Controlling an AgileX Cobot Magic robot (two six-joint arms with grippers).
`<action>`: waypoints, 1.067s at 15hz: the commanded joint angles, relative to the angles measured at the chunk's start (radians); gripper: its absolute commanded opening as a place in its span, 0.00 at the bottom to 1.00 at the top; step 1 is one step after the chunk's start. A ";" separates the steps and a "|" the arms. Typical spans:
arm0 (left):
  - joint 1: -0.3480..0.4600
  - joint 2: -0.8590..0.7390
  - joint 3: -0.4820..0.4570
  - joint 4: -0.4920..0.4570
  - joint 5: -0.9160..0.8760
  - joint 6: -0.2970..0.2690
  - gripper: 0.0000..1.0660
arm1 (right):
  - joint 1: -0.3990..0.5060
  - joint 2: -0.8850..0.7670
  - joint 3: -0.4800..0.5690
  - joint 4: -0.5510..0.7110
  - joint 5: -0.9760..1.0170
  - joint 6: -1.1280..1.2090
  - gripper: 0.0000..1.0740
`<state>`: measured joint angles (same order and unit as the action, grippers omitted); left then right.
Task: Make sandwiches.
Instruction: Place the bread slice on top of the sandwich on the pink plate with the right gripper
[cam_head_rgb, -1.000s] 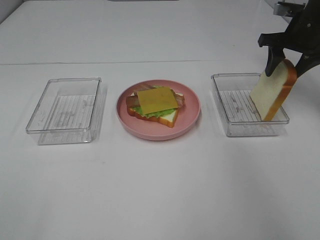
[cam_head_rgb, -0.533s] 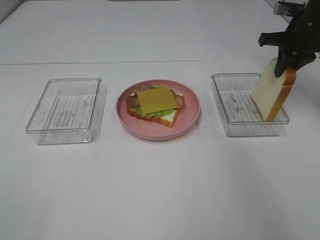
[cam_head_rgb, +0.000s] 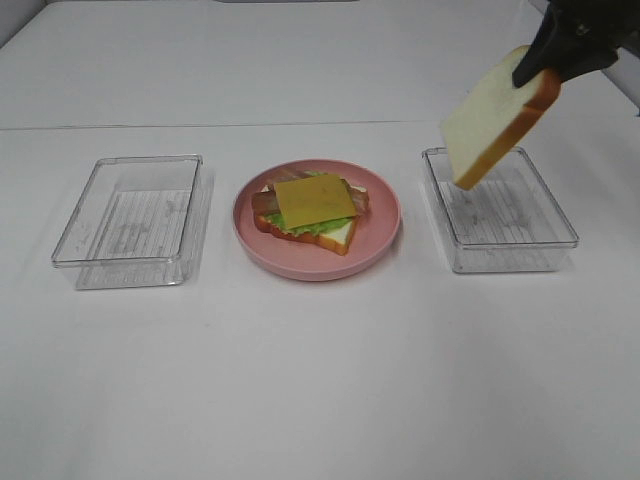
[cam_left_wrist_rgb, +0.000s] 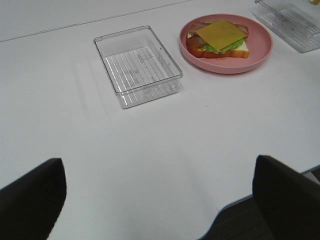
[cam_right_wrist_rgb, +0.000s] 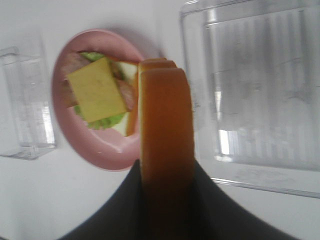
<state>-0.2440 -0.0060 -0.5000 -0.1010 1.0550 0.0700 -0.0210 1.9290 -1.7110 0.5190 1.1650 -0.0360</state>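
Note:
The open sandwich stack (cam_head_rgb: 312, 203) lies on the pink plate (cam_head_rgb: 385, 236): a bread slice at the bottom, then lettuce, bacon and ham, with yellow cheese on top. My right gripper (cam_head_rgb: 535, 66) is shut on a second bread slice (cam_head_rgb: 495, 120), which hangs tilted in the air above the right tray's (cam_head_rgb: 503, 258) far edge. In the right wrist view the slice's orange crust (cam_right_wrist_rgb: 165, 125) stands between the dark fingers (cam_right_wrist_rgb: 210, 210), with the stack (cam_right_wrist_rgb: 97, 91) beyond it. My left gripper (cam_left_wrist_rgb: 160, 205) hovers open over bare table, well short of the stack (cam_left_wrist_rgb: 220, 36).
A clear tray (cam_head_rgb: 122, 272) stands left of the plate, seen also in the left wrist view as the left tray (cam_left_wrist_rgb: 150, 94). Both trays hold nothing. The table's front edge (cam_left_wrist_rgb: 220, 212) shows between the left fingers.
The right gripper closed on the bread slice that leaned in the right tray and lifted it up and leftward out of the tray. The left gripper stayed open.

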 joint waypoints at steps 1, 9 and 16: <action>-0.001 -0.019 0.002 -0.003 -0.010 -0.008 0.90 | 0.044 -0.035 0.142 0.193 -0.135 -0.102 0.00; -0.001 -0.019 0.002 -0.003 -0.010 -0.008 0.90 | 0.302 0.068 0.320 0.561 -0.564 -0.176 0.00; -0.001 -0.019 0.002 -0.003 -0.010 -0.008 0.90 | 0.302 0.226 0.320 0.895 -0.594 -0.339 0.00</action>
<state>-0.2440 -0.0060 -0.5000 -0.1010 1.0550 0.0700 0.2790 2.1540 -1.3930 1.3830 0.5740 -0.3460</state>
